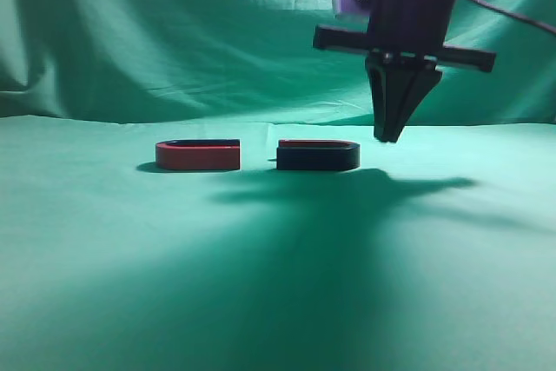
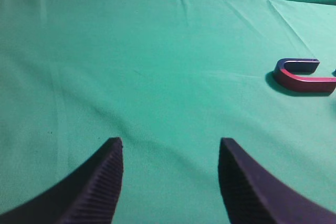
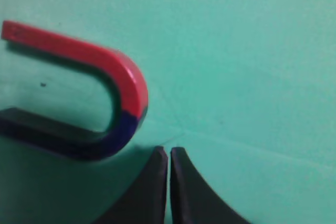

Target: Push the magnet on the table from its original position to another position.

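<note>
Wrinkled green cloth table fills the foreground; dark navy U-shaped magnet lies mid-table, a red U-shaped magnet just at its 9 o'clock; right gripper, jaws together, hangs at its 3 o'clock; left gripper spread apart

Red U-shaped magnet flat on cloth, left of centre; wrinkled green backdrop behind.

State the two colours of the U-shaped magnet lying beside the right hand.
The magnet is half red, half dark navy, seen best in the right wrist view.
</note>
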`<state>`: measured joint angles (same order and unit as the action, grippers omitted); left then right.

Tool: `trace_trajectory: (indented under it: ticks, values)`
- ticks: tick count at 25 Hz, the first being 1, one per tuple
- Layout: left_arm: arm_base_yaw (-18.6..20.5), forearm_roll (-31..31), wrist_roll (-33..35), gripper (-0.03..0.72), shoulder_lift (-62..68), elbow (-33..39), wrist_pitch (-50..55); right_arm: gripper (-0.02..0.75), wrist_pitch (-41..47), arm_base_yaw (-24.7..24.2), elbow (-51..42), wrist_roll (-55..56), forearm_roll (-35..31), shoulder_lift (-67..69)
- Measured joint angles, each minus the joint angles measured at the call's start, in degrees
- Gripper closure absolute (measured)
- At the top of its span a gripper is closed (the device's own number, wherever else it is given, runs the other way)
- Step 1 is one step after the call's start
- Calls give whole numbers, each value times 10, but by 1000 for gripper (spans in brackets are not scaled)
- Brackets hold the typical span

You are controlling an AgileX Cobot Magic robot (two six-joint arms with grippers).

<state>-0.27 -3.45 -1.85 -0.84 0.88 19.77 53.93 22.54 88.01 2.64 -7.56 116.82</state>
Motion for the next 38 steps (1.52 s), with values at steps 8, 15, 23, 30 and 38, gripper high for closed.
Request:
trace_trajectory:
  ticks: [8,15,23,30,38]
  values:
    - [0,0,0,316,0,0,0,738,24,13,70,12,6,63]
    - [0,0,0,316,0,0,0,738,-7,39,77,17,4,63]
    - [0,0,0,316,0,0,0,738,58,39,147,17,12,67]
    - [0,0,0,316,0,0,0,738,162,39,228,17,33,-4]
    - [0,0,0,316,0,0,0,738,175,39,160,24,51,-202]
